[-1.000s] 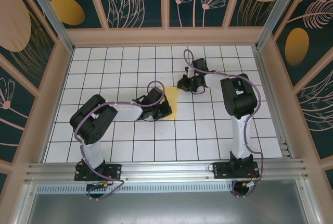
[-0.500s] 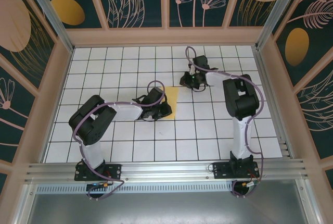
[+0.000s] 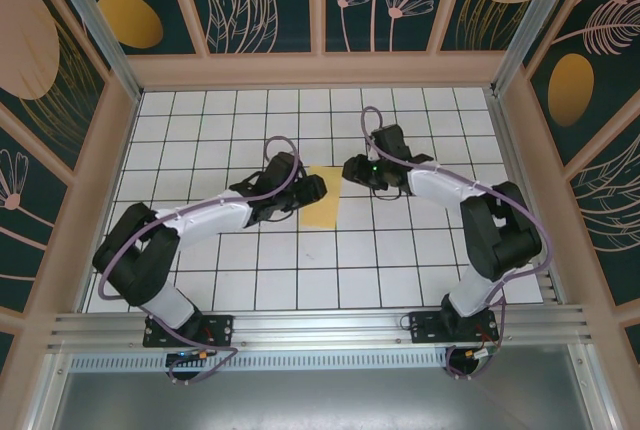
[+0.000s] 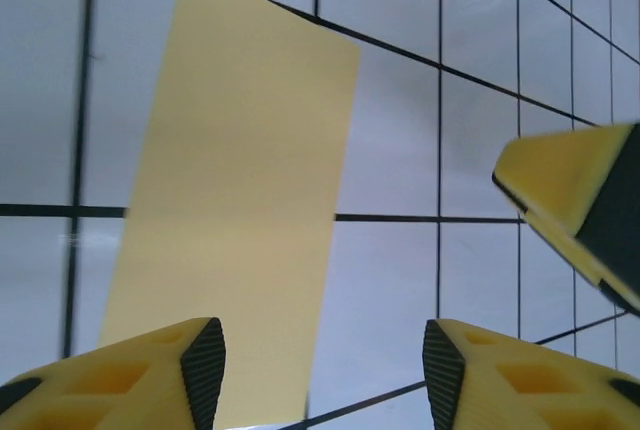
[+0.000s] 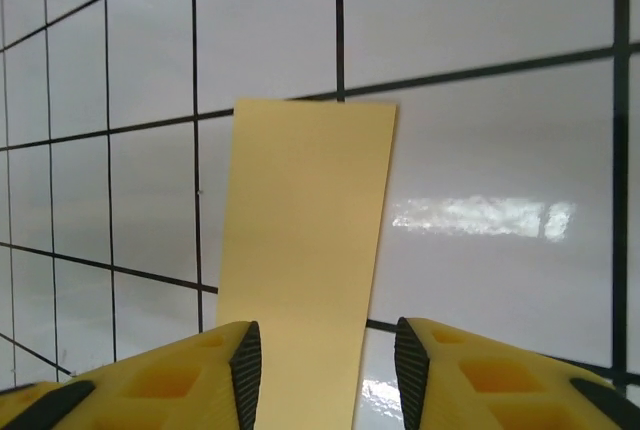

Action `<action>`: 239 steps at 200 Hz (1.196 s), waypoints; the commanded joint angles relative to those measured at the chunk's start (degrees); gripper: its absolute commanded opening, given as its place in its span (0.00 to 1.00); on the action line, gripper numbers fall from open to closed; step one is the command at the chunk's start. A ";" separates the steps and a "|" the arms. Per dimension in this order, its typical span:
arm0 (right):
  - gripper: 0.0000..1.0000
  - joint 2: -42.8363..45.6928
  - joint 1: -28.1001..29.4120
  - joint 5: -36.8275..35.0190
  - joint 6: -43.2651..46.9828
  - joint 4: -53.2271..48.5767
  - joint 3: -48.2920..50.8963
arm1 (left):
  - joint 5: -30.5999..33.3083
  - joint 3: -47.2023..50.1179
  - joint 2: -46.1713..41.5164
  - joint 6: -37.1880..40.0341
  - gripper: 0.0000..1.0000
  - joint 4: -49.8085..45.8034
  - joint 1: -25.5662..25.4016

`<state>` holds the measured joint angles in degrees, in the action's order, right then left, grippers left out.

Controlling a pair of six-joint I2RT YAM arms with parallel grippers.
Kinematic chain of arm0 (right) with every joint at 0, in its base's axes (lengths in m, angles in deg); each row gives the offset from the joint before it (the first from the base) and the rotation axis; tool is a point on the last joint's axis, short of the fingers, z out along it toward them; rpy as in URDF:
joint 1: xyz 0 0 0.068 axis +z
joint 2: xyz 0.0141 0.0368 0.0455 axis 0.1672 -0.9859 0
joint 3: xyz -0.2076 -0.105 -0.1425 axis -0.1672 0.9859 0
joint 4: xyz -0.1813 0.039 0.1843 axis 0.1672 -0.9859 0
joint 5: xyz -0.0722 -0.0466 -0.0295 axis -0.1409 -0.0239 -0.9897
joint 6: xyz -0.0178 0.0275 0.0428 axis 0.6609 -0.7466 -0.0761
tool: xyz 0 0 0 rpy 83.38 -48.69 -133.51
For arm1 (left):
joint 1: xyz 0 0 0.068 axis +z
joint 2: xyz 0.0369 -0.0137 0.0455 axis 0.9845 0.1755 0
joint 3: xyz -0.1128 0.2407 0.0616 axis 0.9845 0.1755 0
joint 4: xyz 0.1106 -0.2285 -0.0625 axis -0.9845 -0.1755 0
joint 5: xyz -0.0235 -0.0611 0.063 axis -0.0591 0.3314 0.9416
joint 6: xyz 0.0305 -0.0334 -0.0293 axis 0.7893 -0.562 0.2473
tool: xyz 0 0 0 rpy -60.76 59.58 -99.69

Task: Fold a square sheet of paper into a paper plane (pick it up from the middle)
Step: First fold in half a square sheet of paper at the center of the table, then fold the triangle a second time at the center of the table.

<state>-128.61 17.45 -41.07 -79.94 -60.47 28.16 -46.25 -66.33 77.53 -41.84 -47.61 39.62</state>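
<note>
My left end effector [image 4: 318,365] gapes open, right end effector [image 5: 328,355] too; yellow paper [image 3: 323,210] lies flat on the desk [image 3: 400,250] between them.

Yellow paper [image 3: 325,208], narrow flat rectangle, lying on the white gridded table [image 3: 400,270], near its middle

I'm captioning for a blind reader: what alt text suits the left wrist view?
A narrow yellow paper rectangle lies flat on the white gridded table, ahead of the left gripper's open yellow fingers.

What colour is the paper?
The paper is plain pale yellow; the left wrist view shows it best.
</note>
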 commanded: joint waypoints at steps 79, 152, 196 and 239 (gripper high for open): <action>0.51 -13.81 6.90 -2.21 -3.56 -0.99 -11.75 | 1.15 12.26 -8.44 2.62 0.99 1.40 5.21; 0.50 -20.15 7.27 -3.50 -3.60 -2.33 -14.64 | -0.02 10.33 -6.59 5.81 0.99 0.14 5.34; 0.50 -23.34 7.14 -2.82 -1.36 -3.62 -16.29 | -2.52 11.07 -5.79 3.49 0.99 2.00 5.35; 0.49 -26.78 6.15 0.37 1.86 -4.66 -19.41 | -5.35 12.08 -5.86 1.25 0.98 4.65 5.61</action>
<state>-151.10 24.20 -42.10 -80.88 -62.20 9.93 -49.03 -54.66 71.25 -38.71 -46.03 44.74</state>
